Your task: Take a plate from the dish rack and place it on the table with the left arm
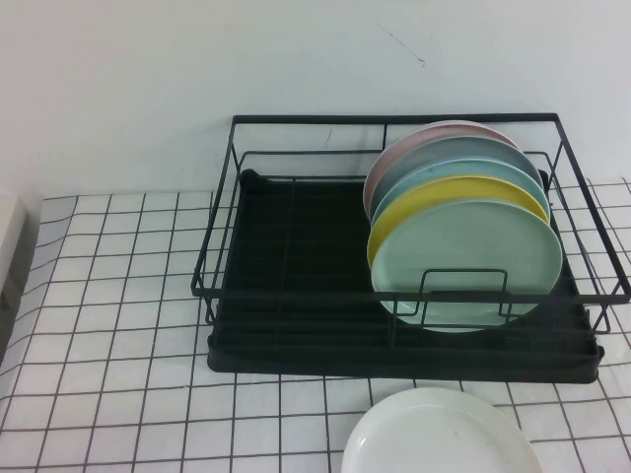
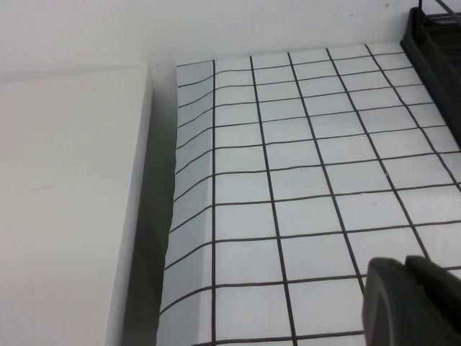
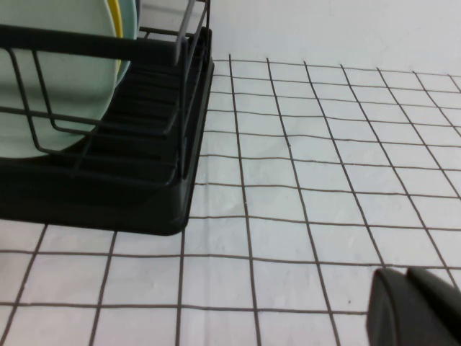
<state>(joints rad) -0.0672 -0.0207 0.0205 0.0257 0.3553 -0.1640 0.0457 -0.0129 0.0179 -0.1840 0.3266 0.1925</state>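
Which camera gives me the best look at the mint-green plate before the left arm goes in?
The high view: the plate stands frontmost in the dish rack, face fully visible. The right wrist view catches only part of its face, behind the rack's bars; the left wrist view shows mostly table and none of the plate.

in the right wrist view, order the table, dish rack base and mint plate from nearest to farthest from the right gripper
1. table, directly beneath the right gripper.
2. dish rack base corner, across the cloth.
3. plate, upright inside the rack, farthest.
The left gripper hovers over bare cloth elsewhere.
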